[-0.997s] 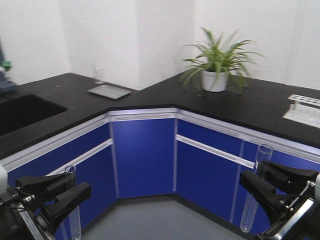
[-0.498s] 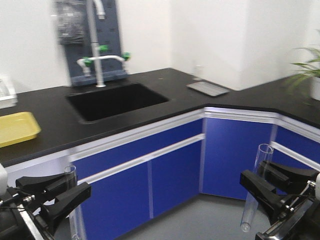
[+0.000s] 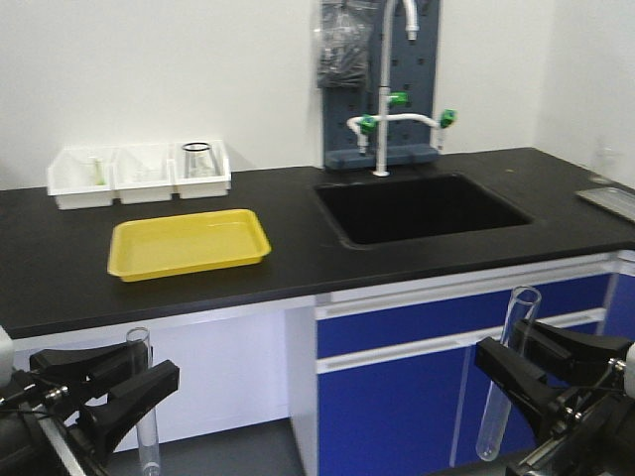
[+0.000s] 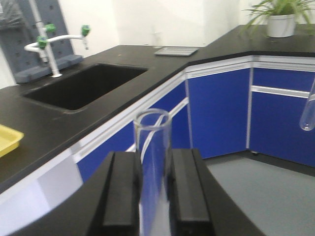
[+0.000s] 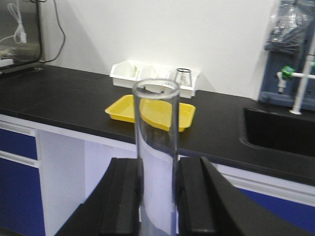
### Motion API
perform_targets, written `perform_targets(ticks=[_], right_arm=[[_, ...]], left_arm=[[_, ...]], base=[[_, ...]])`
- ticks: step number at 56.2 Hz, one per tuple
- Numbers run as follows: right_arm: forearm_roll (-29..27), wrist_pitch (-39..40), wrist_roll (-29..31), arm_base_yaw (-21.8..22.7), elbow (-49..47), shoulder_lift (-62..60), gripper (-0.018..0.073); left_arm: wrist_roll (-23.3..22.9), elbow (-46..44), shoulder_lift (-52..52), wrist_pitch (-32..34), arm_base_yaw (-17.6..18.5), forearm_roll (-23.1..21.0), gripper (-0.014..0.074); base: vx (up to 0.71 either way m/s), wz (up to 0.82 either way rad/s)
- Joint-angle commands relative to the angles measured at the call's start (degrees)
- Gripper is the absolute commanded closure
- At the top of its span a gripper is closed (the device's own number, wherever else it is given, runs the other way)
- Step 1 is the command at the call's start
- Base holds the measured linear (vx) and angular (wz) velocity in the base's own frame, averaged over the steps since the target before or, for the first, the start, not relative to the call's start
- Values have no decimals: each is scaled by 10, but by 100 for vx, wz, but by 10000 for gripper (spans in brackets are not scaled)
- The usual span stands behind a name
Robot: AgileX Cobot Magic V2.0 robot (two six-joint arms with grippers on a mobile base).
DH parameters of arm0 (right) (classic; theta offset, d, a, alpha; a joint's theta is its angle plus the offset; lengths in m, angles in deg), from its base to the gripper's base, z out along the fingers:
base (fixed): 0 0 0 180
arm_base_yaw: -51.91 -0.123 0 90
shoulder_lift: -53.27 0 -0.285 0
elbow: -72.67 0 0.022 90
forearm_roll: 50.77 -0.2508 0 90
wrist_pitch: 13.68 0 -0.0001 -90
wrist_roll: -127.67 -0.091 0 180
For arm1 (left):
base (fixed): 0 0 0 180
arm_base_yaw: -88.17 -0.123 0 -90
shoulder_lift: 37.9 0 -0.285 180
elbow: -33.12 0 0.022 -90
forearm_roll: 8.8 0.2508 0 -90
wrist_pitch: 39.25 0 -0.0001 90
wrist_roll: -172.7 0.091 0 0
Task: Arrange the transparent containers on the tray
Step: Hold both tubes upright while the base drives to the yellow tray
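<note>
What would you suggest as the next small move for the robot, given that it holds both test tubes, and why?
I would probably roll the base closer to the counter, aiming at the yellow tray. The left gripper is shut on the left test tube and the right gripper on the right test tube. Both tubes are above the countertop, and the tray seems beyond reach.

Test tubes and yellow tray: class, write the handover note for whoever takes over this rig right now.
Left end effector: shut on the left test tube, rim up.
Right end effector: shut on the right test tube, rim up.
Yellow tray: on the black worktop, left of the sink, nothing in it.
Done: both tubes in hand.
Left: lay both on the tray.
</note>
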Motion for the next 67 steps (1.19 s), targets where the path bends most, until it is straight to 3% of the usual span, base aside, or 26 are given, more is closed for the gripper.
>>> perform_targets(ticks=[1,30,67], right_arm=[[-10,35,2,1,-15,-6,572],[-10,35,2,1,-15,-6,572],[-10,34,2,1,-15,-6,571]], left_arm=[[-5,-15,9,26,3,-17,600],[-5,-15,9,26,3,-17,600],[-5,-15,9,26,3,-17,600]], base=[[20,42],[30,32],[39,10]])
